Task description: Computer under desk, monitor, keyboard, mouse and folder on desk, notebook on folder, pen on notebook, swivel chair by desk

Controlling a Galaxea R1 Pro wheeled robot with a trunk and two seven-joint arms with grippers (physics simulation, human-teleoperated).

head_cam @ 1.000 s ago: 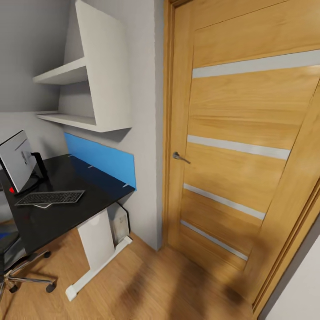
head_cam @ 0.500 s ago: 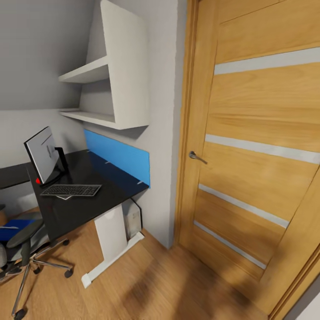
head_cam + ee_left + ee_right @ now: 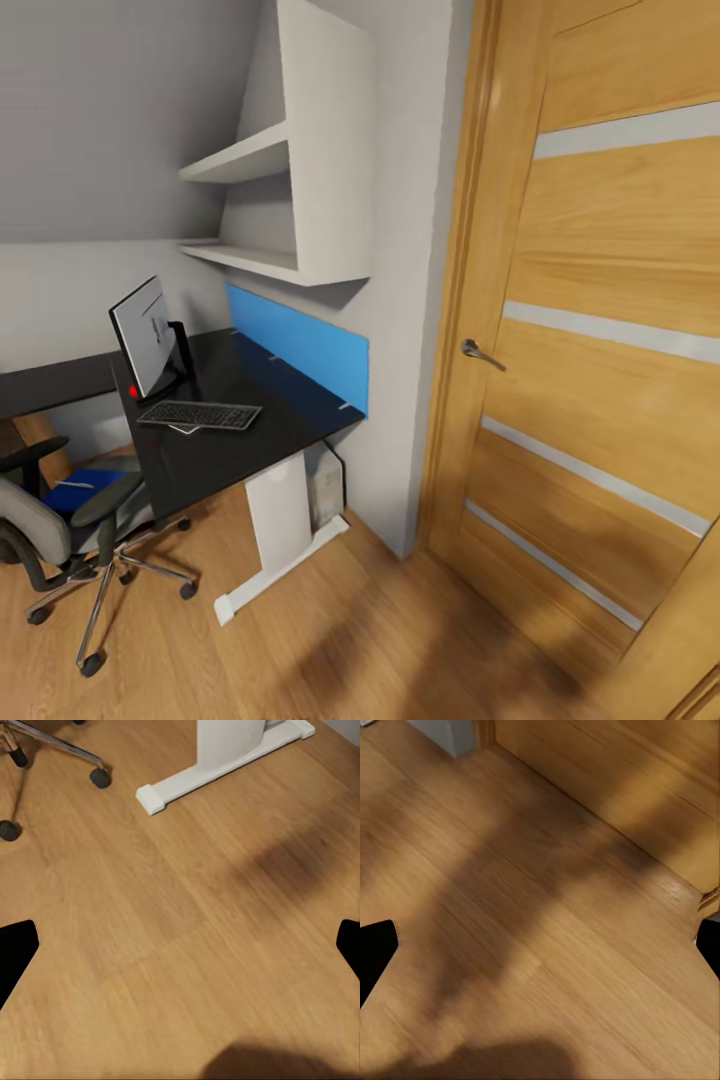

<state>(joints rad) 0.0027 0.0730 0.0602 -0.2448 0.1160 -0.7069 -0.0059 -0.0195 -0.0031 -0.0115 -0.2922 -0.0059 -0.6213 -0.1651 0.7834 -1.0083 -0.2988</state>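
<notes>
Both grippers hang spread and empty over floor (fingertips at frame edges). Our view has swung left: desk (image 3: 215, 455), monitor (image 3: 140, 335), keyboard (image 3: 200, 414) now centre-left, chair (image 3: 60, 525) with folder (image 3: 85, 488) lower left, so we're turning toward the workspace.

Wooden door (image 3: 600, 330), white wall shelves (image 3: 290, 200), light wood floor (image 3: 330, 640)

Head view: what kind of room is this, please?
Probably a home office corner under a sloped ceiling: a black desk with a monitor and keyboard, a swivel chair, and a wooden door.
</notes>
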